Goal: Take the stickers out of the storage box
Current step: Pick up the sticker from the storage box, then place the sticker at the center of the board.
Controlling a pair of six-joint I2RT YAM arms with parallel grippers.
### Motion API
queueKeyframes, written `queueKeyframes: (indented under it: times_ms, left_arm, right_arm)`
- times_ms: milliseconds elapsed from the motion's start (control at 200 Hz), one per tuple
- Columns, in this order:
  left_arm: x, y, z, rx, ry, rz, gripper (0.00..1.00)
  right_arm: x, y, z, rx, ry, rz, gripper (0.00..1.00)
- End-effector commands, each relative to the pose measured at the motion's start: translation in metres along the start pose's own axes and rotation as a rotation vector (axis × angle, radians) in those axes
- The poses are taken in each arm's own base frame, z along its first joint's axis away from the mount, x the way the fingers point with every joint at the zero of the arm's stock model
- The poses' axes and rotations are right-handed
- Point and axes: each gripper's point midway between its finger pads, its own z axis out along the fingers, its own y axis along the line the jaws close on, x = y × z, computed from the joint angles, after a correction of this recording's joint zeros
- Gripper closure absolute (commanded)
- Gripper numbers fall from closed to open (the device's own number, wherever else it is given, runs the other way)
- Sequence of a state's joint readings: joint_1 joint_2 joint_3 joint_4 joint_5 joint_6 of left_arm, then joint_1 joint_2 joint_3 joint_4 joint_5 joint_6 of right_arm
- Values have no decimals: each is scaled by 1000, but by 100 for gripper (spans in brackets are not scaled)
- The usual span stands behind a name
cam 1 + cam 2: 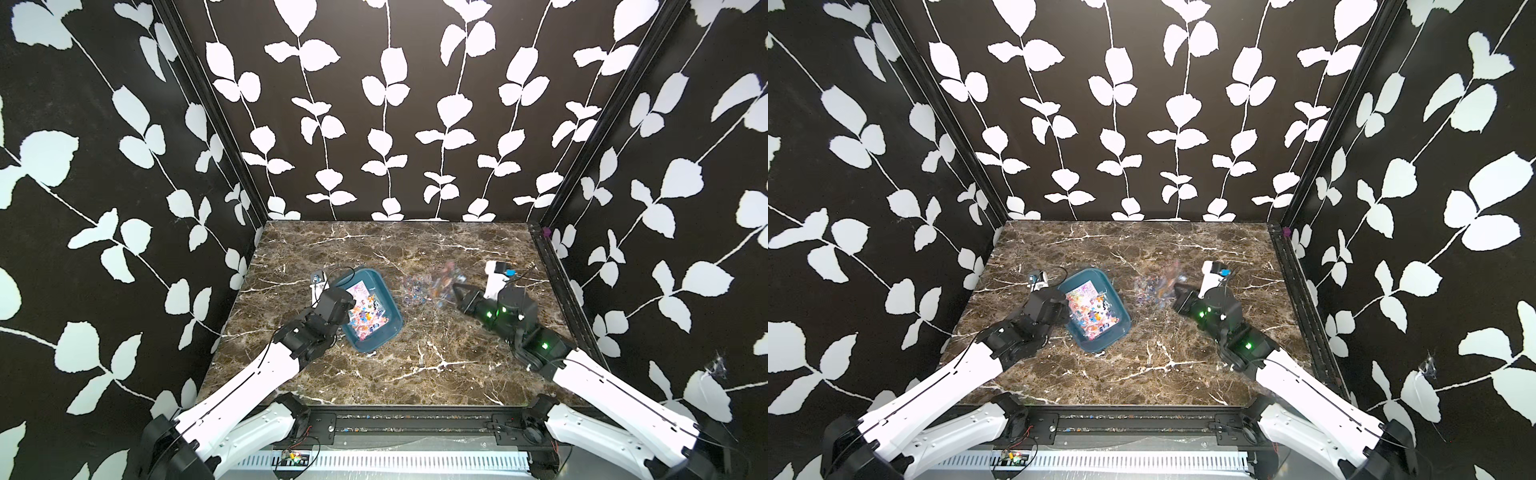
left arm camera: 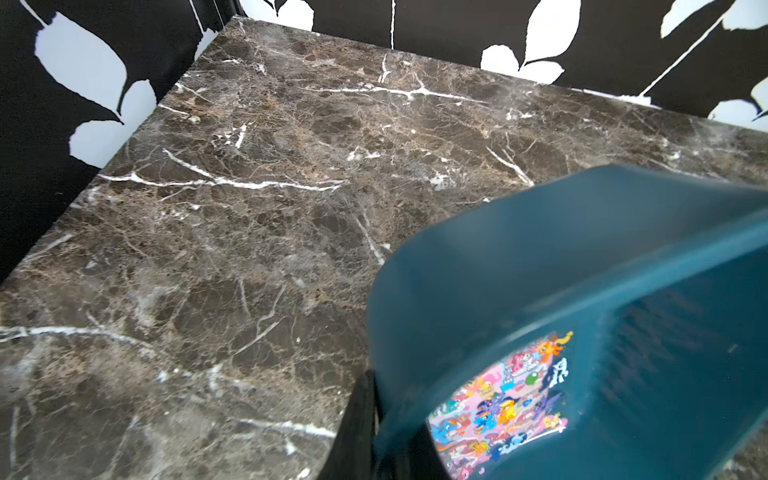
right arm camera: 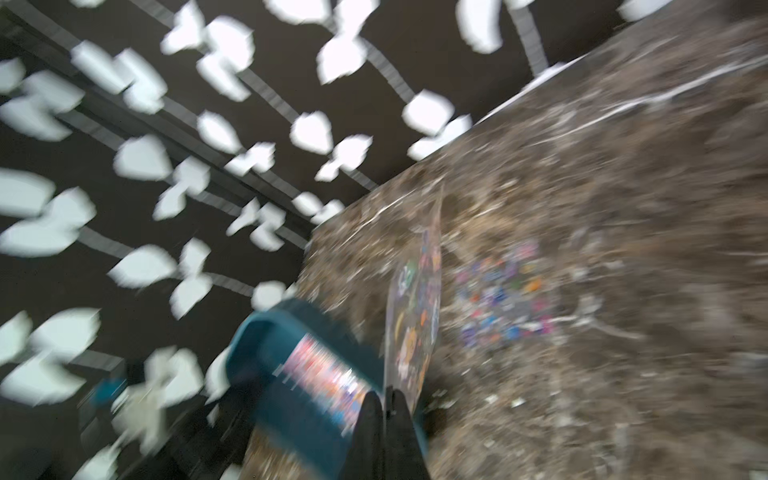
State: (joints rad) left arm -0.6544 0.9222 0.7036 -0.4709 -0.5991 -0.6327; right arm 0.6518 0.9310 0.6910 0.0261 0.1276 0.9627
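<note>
Claws on both arms are closed. The right claw (image 3: 386, 395) pinches the lower edge of a clear sticker sheet (image 3: 415, 307), which stands up from its tips, off the table (image 1: 415, 374) and to the right of the storage box (image 1: 392, 309). The left claw (image 2: 376, 436) is clamped on the teal box's wall. Its grip is cut off in the wrist view and hidden under the wrist in both top views. A second clear sheet (image 1: 413, 286) lies flat between the box and the right claw. More stickers (image 1: 365, 316), a pink cartoon sheet among them, lie in the box. The right wrist view is heavily blurred, so the held sheet's pictures cannot be read. The table is brown veined marble, and the walls (image 1: 374, 104) are black with white leaves.
</note>
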Motion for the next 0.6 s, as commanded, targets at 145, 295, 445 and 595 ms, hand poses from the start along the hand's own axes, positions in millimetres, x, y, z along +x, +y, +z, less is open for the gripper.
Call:
queueKeyframes:
  times_ms: [145,295,445,595]
  left_arm:
    - [6,19,-12,-37,15,56,100]
    - [7,21,-12,-38,16,59,100]
    - [8,19,-10,-32,16,59,100]
    - [8,14,-8,-19,15,56,100]
  right_arm:
    - [-36,-67,67,150,-106,154,100]
    - [-49,-89,103,144,-119,212,100]
    - [-60,-86,125,48,-116,245,100]
    - [-76,-71,142,-23,-93,238,100]
